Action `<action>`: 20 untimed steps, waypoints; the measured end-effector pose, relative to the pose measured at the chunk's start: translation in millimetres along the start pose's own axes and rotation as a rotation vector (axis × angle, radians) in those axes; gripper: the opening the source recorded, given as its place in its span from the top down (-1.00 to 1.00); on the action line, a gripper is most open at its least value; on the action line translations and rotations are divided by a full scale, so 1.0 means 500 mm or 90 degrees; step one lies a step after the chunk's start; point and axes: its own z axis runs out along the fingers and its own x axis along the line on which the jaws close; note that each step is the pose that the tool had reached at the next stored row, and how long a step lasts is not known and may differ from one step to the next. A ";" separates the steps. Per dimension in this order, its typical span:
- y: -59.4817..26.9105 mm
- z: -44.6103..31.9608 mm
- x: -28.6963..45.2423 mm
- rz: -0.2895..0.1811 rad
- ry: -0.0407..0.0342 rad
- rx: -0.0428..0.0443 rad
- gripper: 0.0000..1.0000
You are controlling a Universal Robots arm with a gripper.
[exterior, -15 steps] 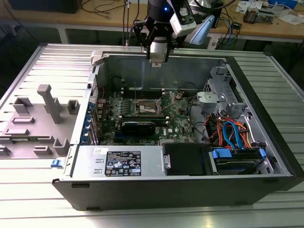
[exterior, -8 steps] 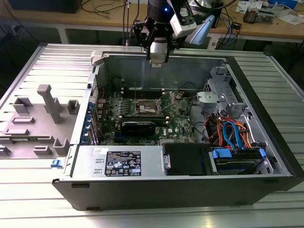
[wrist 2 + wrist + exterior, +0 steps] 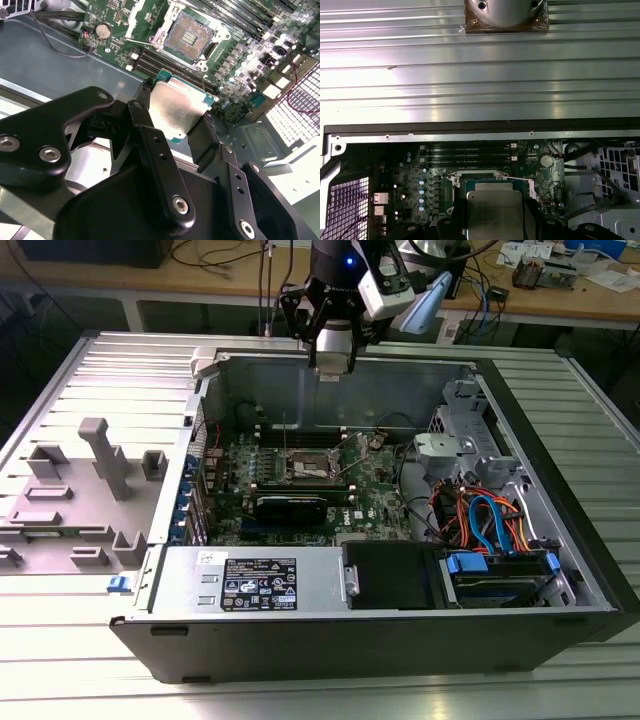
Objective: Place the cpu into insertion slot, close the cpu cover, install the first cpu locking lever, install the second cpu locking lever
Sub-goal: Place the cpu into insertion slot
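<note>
The arm (image 3: 335, 270) hangs above the far wall of the open computer case (image 3: 300, 645), which lies on its side on the ribbed metal bench (image 3: 100, 685). The jaws are clenched on the cpu (image 3: 175, 107), one black finger pressing each of two opposite edges. In both wrist views the silver-grey metal top of the cpu (image 3: 494, 212) faces the camera, with a narrow green border showing along its edges in the second wrist view.

The cpu is in the air, well apart from the insertion slot (image 3: 191, 34). The slot is uncovered in the second wrist view: its dark centre and contact field are exposed inside the silvery rim. In the exterior view the insertion slot (image 3: 305, 470) sits near the middle of the green motherboard (image 3: 380, 495), below the jaws and nearer the camera.

A round coin cell (image 3: 103, 31) sits on the motherboard beside the slot. Long black memory slots (image 3: 465, 150) run parallel to one side of the socket. Inside the case, a grey power supply (image 3: 250, 582) lies along the near wall, and blue and orange cables (image 3: 485, 520) are bundled at the exterior view's right. A grey moulded fixture (image 3: 105, 455) stands on the bench at the exterior view's left, just beside the case.
</note>
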 end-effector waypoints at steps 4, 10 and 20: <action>-0.003 0.000 0.000 0.000 0.0000 0.0000 -0.08; -0.008 -0.001 0.000 0.000 -0.0001 0.0001 -0.08; -0.008 -0.001 0.000 0.005 -0.0005 0.0000 -0.08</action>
